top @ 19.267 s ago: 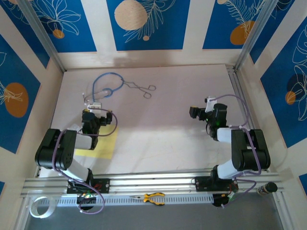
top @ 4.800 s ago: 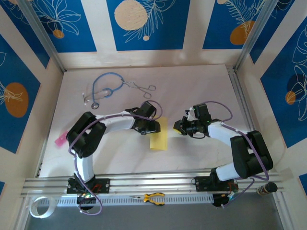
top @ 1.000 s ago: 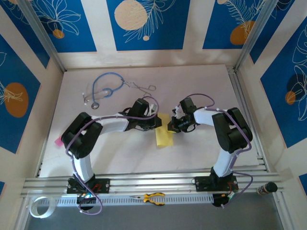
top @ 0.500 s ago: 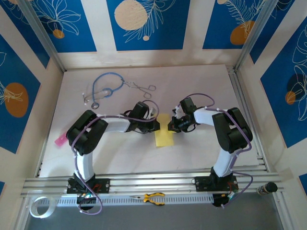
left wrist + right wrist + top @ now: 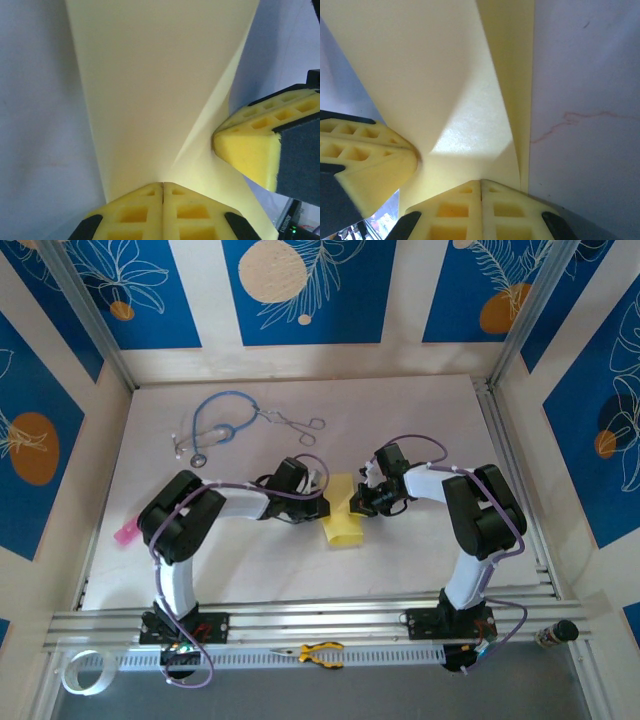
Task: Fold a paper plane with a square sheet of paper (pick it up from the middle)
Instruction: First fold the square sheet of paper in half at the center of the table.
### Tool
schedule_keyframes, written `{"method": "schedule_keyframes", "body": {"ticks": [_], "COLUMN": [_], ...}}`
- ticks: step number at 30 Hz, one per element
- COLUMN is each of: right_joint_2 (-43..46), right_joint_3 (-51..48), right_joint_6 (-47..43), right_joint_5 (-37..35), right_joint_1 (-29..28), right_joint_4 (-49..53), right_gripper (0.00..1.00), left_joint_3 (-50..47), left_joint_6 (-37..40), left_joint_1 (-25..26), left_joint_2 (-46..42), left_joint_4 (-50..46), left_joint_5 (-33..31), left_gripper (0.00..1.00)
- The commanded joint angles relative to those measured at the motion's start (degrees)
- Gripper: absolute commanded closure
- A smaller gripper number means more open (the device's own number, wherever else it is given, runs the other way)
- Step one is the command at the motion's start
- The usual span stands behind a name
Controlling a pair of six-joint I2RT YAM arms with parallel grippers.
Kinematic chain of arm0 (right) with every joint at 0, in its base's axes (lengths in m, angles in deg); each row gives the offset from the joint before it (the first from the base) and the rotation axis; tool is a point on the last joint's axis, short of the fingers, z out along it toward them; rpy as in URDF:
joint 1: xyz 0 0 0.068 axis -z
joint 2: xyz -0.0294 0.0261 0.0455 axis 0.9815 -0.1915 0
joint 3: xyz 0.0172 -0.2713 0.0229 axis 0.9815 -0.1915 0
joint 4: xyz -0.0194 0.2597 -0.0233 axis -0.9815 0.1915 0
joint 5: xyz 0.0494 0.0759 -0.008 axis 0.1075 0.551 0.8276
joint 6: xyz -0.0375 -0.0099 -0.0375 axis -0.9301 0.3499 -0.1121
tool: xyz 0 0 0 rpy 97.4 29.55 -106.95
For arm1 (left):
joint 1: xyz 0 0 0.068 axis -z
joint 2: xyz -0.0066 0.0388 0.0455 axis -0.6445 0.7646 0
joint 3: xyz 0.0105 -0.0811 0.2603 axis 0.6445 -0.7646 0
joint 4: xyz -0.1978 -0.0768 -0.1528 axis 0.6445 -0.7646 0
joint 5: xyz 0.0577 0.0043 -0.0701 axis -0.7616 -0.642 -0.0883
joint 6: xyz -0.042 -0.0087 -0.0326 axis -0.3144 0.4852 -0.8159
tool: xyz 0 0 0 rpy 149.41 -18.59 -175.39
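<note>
The top camera looks down from above and behind the arm bases (image 5: 185, 625), far enough back to take in the whole table (image 5: 400, 410). Each wrist camera sits just behind its gripper, facing along the fingers at very close range. Past the left gripper (image 5: 163, 186) and the right gripper (image 5: 481, 182) lies the same sheet of paper (image 5: 160, 75), with the opposite gripper's finger alongside. All three views share that paper.
</note>
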Motion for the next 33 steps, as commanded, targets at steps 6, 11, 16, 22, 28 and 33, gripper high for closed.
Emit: {"method": "schedule_keyframes", "body": {"ticks": [6, 11, 16, 22, 28, 33], "right_joint_2": [-2.12, -1.99, -1.98, -1.81, -1.81, -1.80], "right_joint_3": [-0.35, -0.44, -0.35, -0.56, -0.55, -0.62], "right_joint_6": [-0.59, -0.56, -0.59, -0.56, -0.53, -0.52], "right_joint_5": [-5.44, -5.44, -5.44, -5.61, -5.71, -5.71], "right_joint_1": [0.10, 0.10, 0.10, 0.10, 0.10, 0.18], "right_joint_4": [4.07, 4.16, 4.09, 4.12, 4.12, 4.16], "right_gripper": [1.00, 1.00, 1.00, 1.00, 1.00, 1.00], "left_joint_3": [-2.52, -4.41, -4.54, -5.95, -7.74, -6.93], "left_joint_6": [-9.09, -9.58, -6.72, -3.54, -1.33, -5.48], "left_joint_1": [1.16, 2.07, 2.14, 2.13, 2.29, 2.39], "left_joint_2": [-3.03, -1.36, -0.51, 0.52, -0.05, -4.13], "left_joint_4": [6.46, 6.63, 3.16, 0.25, -0.54, 2.96], "left_joint_5": [5.37, 4.68, 3.51, 1.26, -0.55, 1.72], "left_gripper": [1.00, 1.00, 1.00, 1.00, 1.00, 1.00]}}
